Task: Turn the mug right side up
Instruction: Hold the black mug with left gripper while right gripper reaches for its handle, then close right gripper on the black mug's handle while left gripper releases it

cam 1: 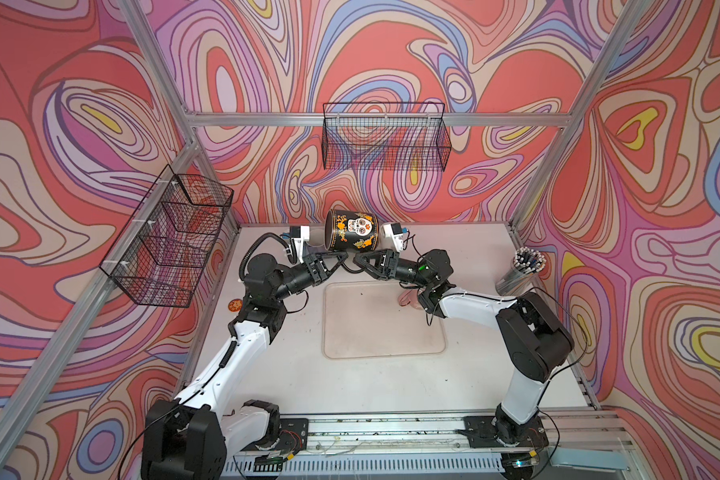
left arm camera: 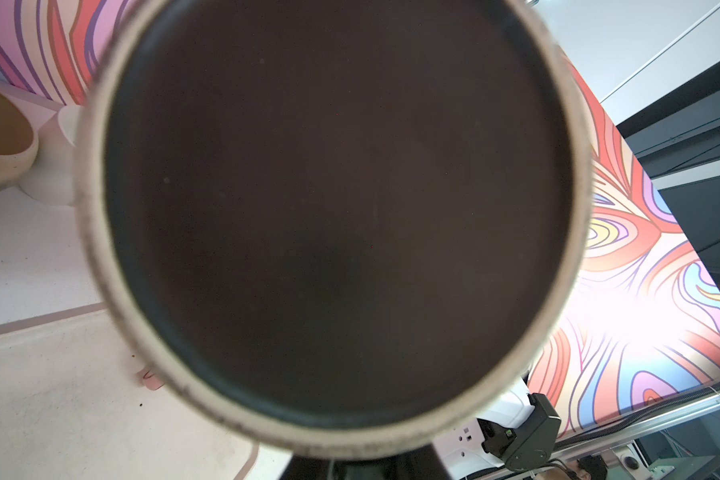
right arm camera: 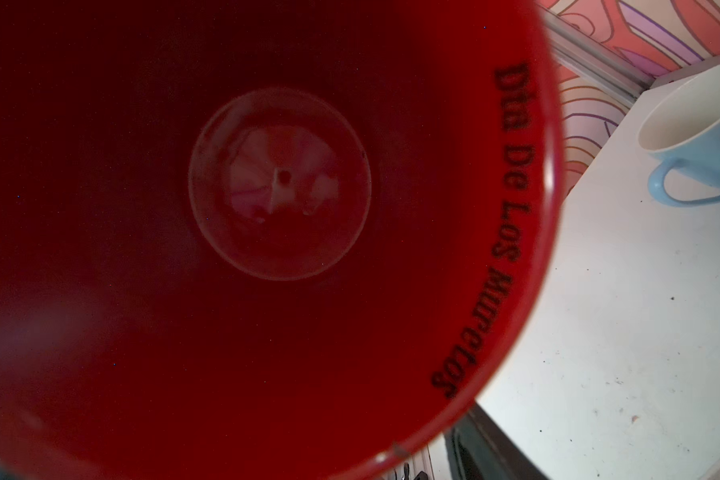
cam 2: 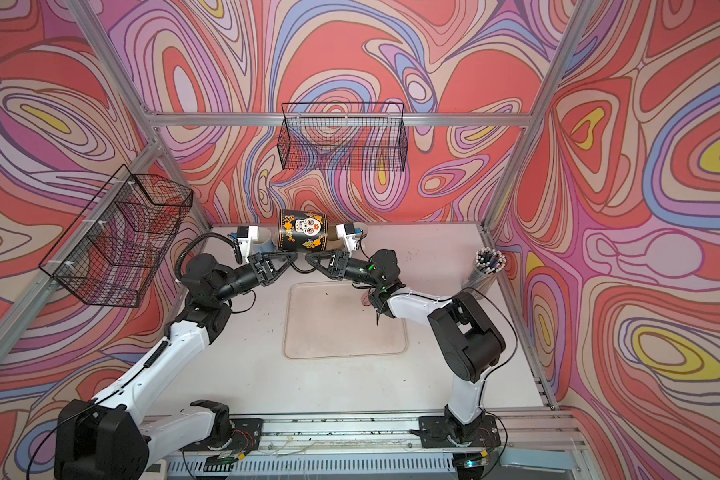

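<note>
The left fingers, just left of centre in a top view, look clamped on the underside of the mug, probably at its handle, though that spot is hidden. The mug hangs on its side above the back of the desk, upper middle of frame. It is glazed ceramic, so likely stiff, weighty, slick and breakable; the handle or rim wall gives surest purchase. The right fingers do not grip it yet.

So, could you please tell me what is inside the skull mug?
The mug looks empty: bare red glaze and black lettering inside the rim. Part of the inner wall falls outside the right wrist view, unseen.
</note>
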Motion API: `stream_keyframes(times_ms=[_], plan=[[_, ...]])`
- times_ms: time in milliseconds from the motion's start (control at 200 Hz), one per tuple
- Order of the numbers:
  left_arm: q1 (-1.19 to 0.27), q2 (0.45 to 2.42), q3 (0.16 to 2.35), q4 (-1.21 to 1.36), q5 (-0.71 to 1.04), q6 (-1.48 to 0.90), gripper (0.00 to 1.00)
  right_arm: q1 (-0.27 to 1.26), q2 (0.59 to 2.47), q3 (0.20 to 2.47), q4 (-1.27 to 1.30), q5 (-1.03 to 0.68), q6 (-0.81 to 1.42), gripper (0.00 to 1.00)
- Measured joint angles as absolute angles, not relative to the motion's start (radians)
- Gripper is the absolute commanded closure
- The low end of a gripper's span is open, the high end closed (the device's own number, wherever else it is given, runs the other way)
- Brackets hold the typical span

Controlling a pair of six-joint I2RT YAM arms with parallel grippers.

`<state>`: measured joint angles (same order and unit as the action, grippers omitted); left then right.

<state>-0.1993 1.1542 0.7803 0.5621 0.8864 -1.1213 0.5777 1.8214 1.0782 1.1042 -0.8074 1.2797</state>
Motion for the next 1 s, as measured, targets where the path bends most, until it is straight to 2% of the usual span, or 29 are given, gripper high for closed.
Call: stream_keyframes(times_ms=[125,245,451,621,721,771,886,936,1001], plan=[[-0.199,1.171,0.758,0.591,0.886,-1.131,1.0,0.578,1.826,1.084,1.11,-0.806,1.295,0.38],[-0.199,1.18,0.741,0.63,0.881,-1.139,1.0,0.578,1.838,1.09,1.116,-0.805,1.308,0.48],[-0.196,1.208,0.727,0.686,0.859,-1.156,1.0,0.582,1.885,1.116,1.157,-0.805,1.344,0.74],[-0.191,1.229,0.709,0.722,0.848,-1.151,1.0,0.583,1.903,1.121,1.177,-0.806,1.401,1.0],[-0.19,1.234,0.709,0.732,0.849,-1.157,1.0,0.583,1.905,1.122,1.182,-0.806,1.405,1.0],[-0.19,1.234,0.709,0.733,0.849,-1.157,0.9,0.583,1.905,1.122,1.182,-0.805,1.404,1.0],[-0.19,1.234,0.709,0.732,0.85,-1.155,0.56,0.583,1.905,1.122,1.178,-0.806,1.396,1.0],[-0.191,1.233,0.709,0.732,0.854,-1.156,0.47,0.583,1.905,1.122,1.164,-0.805,1.388,1.0],[-0.192,1.231,0.709,0.722,0.857,-1.151,0.42,0.582,1.904,1.118,1.139,-0.805,1.376,1.0]])
